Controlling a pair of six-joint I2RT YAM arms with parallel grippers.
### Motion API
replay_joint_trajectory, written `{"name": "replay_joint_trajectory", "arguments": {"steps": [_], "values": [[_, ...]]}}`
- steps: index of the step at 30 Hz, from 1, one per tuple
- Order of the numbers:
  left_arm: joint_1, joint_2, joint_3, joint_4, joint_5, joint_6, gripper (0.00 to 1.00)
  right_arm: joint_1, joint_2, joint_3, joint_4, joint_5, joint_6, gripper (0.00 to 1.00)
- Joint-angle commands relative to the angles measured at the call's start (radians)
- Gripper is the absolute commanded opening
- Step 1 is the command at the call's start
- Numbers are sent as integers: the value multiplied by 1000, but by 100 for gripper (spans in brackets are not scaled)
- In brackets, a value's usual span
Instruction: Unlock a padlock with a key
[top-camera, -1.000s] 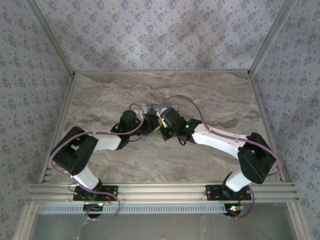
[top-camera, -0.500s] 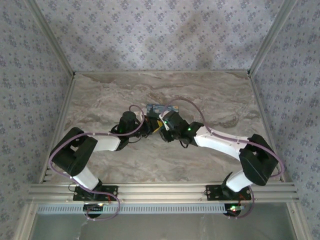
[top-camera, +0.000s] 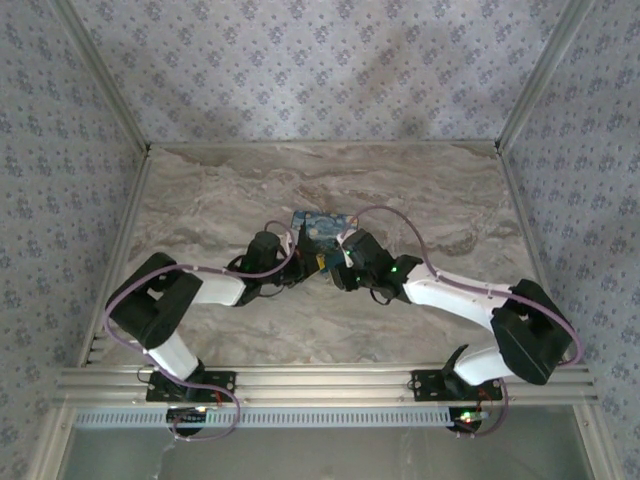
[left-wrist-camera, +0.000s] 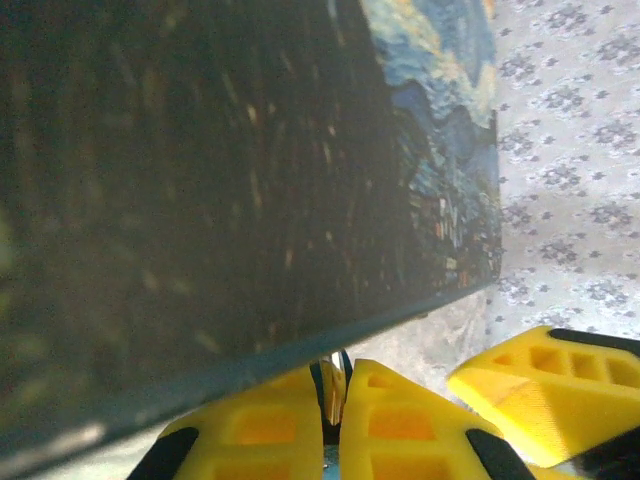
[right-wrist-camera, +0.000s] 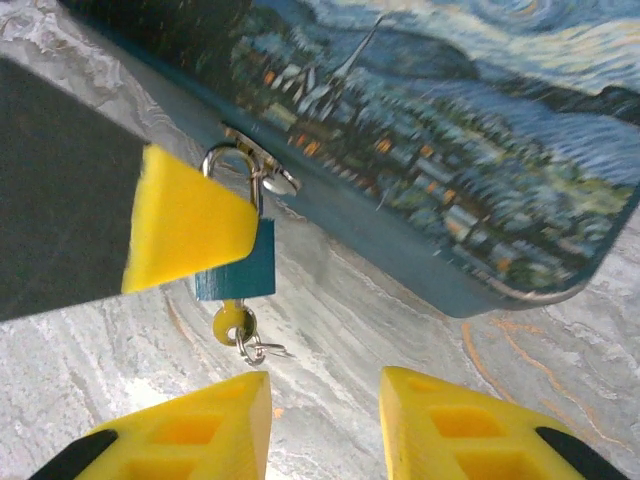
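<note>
A small teal padlock (right-wrist-camera: 240, 275) hangs from the hasp on the front edge of the blue swirl-painted box (right-wrist-camera: 450, 150). A yellow-headed key (right-wrist-camera: 230, 320) with a wire ring sticks out of the padlock's underside. My left gripper (left-wrist-camera: 335, 400) is shut on the padlock, which shows as a thin sliver between its pads; one of its fingers (right-wrist-camera: 185, 235) covers the padlock's top. My right gripper (right-wrist-camera: 325, 420) is open, a short way below and right of the key, touching nothing. From above, both grippers meet at the box's near edge (top-camera: 318, 262).
The box (top-camera: 318, 228) lies mid-table on a marbled top (top-camera: 450, 200), with patterned walls on three sides. Its dark side (left-wrist-camera: 200, 170) looms close over my left fingers. A right fingertip (left-wrist-camera: 545, 390) sits just beside the left gripper. Cables loop over both wrists.
The right gripper has drawn back toward the near right, away from the padlock, uncovering more of the box. The left wrist shifted slightly right and nearer, still at the padlock.
</note>
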Motion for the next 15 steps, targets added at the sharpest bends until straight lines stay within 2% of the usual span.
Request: {"name": "replay_joint_trajectory", "arguments": {"steps": [1,9,12,15], "values": [[-14,32,14,26,-17,32,4,-30,31,-18,41,-35,47,32],[-30,70,18,17,-44,32,11,-79,101,-8,75,-52,54,25],[-29,63,19,10,-47,34,18,-109,120,-2,88,-44,54,25],[-31,47,22,-16,-51,41,27,-135,130,17,94,-23,49,30]]}}
